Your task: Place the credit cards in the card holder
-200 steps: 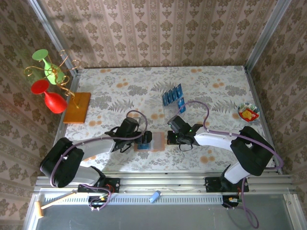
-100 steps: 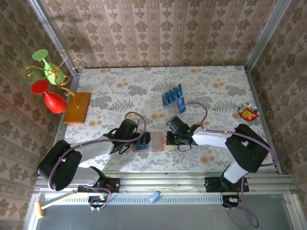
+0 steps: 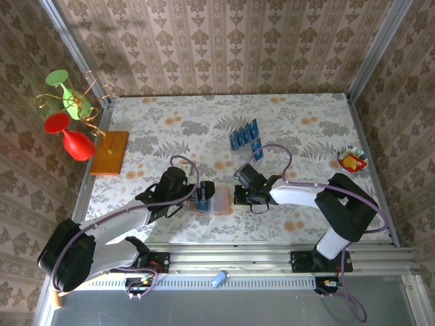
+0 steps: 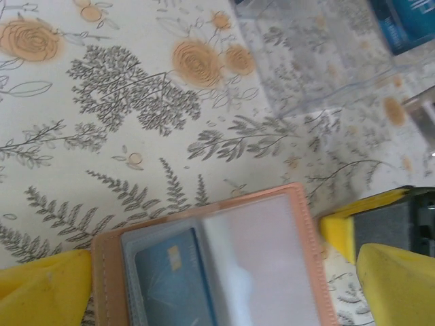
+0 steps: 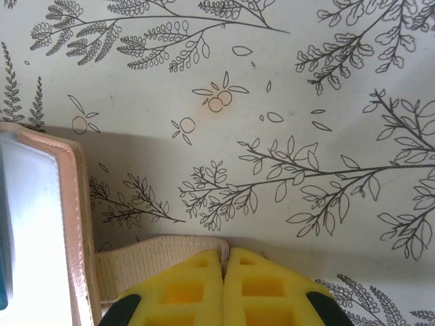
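Observation:
The card holder (image 3: pixel 216 202) lies open on the table between the two arms, its pink-brown rim (image 4: pixel 307 234) and clear inner pockets showing. One blue credit card (image 4: pixel 173 285) sits in its left pocket. My left gripper (image 4: pixel 217 302) is open above it, one yellow finger off each side. My right gripper (image 5: pixel 225 261) is shut on the holder's beige elastic strap (image 5: pixel 156 261) at its right edge (image 5: pixel 68 224). Several more credit cards (image 3: pixel 243 136) stand in a clear rack further back, with one (image 3: pixel 257 148) beside it.
A wooden board (image 3: pixel 109 152) with a wire stand holding red and green glasses (image 3: pixel 68 115) is at the far left. A small bowl (image 3: pixel 353 159) sits at the right edge. Metal frame rails border the flowered tablecloth.
My left arm's elbow has swung down and left while its gripper stayed over the holder. The right gripper has crept slightly left, still pinching the strap. The holder now sits slightly tilted.

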Tool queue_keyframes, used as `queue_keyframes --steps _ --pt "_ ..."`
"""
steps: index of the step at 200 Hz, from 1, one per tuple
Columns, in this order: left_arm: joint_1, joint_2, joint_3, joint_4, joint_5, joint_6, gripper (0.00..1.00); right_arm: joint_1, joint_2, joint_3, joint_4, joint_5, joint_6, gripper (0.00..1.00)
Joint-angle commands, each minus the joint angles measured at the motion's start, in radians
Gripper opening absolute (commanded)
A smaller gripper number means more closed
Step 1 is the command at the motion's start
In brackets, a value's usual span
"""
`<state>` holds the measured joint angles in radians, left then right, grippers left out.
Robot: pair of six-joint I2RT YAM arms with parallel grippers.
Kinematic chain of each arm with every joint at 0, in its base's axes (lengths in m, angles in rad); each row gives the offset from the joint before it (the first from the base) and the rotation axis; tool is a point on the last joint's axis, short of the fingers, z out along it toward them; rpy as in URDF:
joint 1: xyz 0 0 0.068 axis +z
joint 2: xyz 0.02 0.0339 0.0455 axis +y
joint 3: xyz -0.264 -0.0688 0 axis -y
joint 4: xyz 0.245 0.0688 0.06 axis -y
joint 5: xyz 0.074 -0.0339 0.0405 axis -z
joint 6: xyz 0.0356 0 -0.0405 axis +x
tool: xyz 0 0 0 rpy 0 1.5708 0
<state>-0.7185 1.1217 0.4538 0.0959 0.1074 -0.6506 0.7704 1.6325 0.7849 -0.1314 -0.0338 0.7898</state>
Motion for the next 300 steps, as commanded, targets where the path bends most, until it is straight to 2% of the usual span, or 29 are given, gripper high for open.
queue_keyframes --steps 1,89,126,148,162,191,219,269,291,300 --pt "-0.006 -0.006 0.004 0.049 0.041 -0.052 1.00 0.011 0.053 0.019 0.035 -0.020 0.018 0.00" --pt "-0.134 0.165 0.081 0.212 0.017 -0.121 1.00 0.011 0.060 0.021 0.044 -0.026 0.022 0.00" --pt "-0.157 0.233 0.080 0.266 -0.012 -0.145 1.00 0.008 0.041 0.011 0.046 -0.029 0.028 0.00" --pt "-0.162 0.267 0.074 0.284 -0.024 -0.150 1.00 -0.004 0.005 -0.003 0.037 -0.029 0.032 0.19" --pt "-0.164 0.290 0.071 0.296 -0.027 -0.156 1.00 -0.014 -0.026 -0.014 0.024 -0.028 0.030 0.27" --pt "-0.172 0.340 0.069 0.322 -0.035 -0.170 1.00 -0.038 -0.115 -0.040 -0.008 -0.019 0.025 0.38" --pt "-0.182 0.379 0.061 0.345 -0.047 -0.179 1.00 -0.062 -0.208 -0.062 -0.054 -0.002 0.020 0.43" --pt "-0.184 0.382 0.047 0.344 -0.061 -0.177 1.00 -0.096 -0.333 -0.094 -0.106 0.012 0.012 0.43" --pt "-0.177 0.343 0.069 0.293 -0.057 -0.158 1.00 -0.095 -0.357 -0.095 -0.097 -0.013 0.015 0.37" --pt "-0.169 0.321 0.079 0.269 -0.055 -0.150 1.00 -0.095 -0.366 -0.100 -0.078 -0.033 0.016 0.31"
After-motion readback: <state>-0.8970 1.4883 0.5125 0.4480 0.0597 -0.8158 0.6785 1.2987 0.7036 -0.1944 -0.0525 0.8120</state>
